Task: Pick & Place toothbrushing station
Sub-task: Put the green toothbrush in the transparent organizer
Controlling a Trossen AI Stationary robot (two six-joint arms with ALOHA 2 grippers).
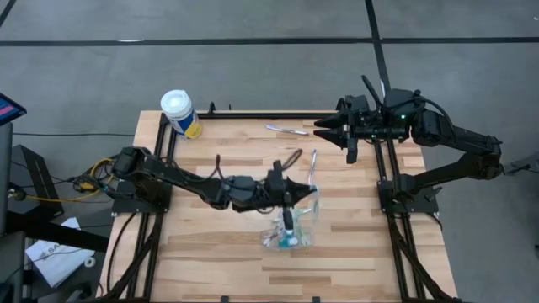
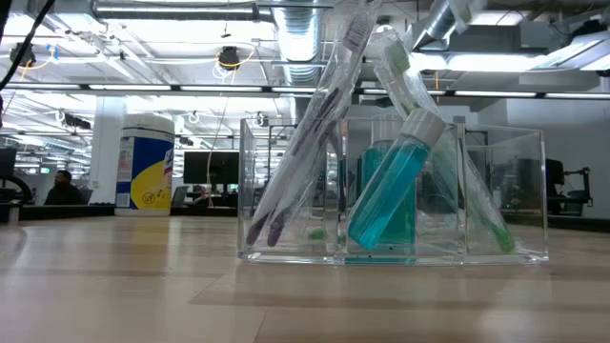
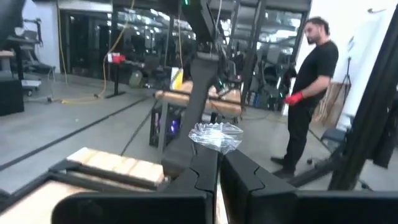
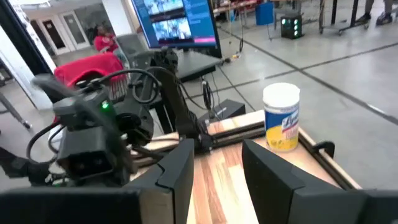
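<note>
Left gripper [image 1: 296, 195], fingers pressed on a wrapped toothbrush [image 1: 313, 172], sits high above the clear holder [image 1: 290, 227]; right gripper [image 1: 324, 128] waits well beyond it, fingers spread.

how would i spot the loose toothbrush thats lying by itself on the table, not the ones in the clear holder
Start at the wooden table and go to its far edge, the one with the white-capped canister at its left corner. Between that canister and the right gripper lies a thin pale toothbrush, flat on the wood. Unlike the brushes standing tilted in the clear holder, it lies alone and touches nothing else.
</note>
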